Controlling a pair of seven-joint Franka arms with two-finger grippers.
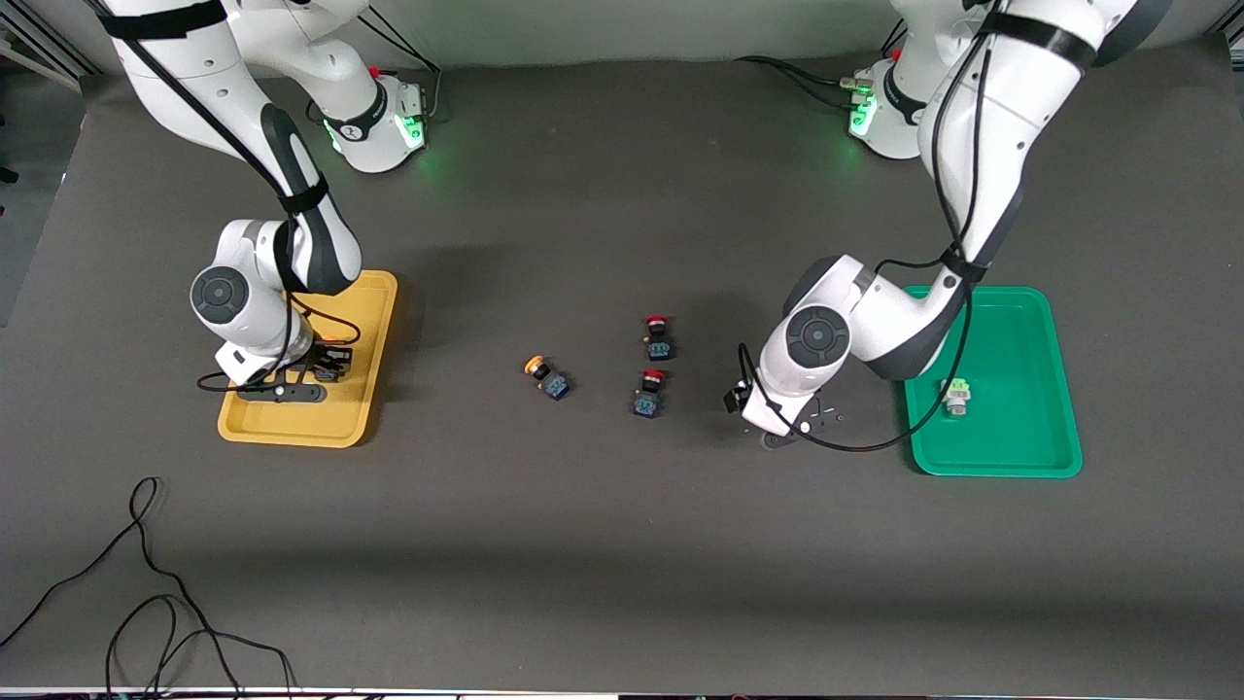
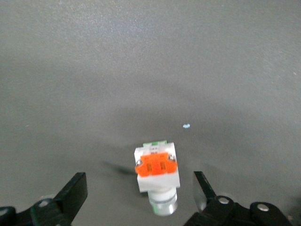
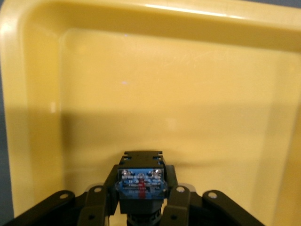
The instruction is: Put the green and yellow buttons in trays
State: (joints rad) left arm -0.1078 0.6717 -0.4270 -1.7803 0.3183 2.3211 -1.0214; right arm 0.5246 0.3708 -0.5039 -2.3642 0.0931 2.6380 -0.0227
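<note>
**Two trays, a handful of buttons, both arms down low**

Biggest thing first: the dark grey desk [image 1: 622, 544], with a loose black cable [image 1: 146, 593] curled at the corner nearest the front camera, at the right arm's end.

Next the trays. The yellow tray [image 1: 374, 389] sits at the right arm's end, the green tray [image 1: 1020, 340] at the left arm's end, well apart with the loose buttons between them.

The right gripper [image 3: 141, 200] is low over the yellow tray, jaws clamped on a black-bodied button [image 3: 141, 181]. Its cap is hidden in the wrist view, you only see the blue terminal end facing the camera.

The left gripper [image 2: 141, 197] is down over bare desk just beside the green tray, jaws wide apart on either side of a whitish button with an orange-red part [image 2: 156, 176], which lies on the desk. Nothing is touching it.

Inside the green tray there's a whitish button with a green part [image 1: 957, 394].

On the open desk in the middle: a yellow-capped button [image 1: 547, 375] on its side, and toward the left arm's end from it two red-capped buttons, one [image 1: 658, 335] farther from the front camera and one [image 1: 650, 392] nearer.
</note>
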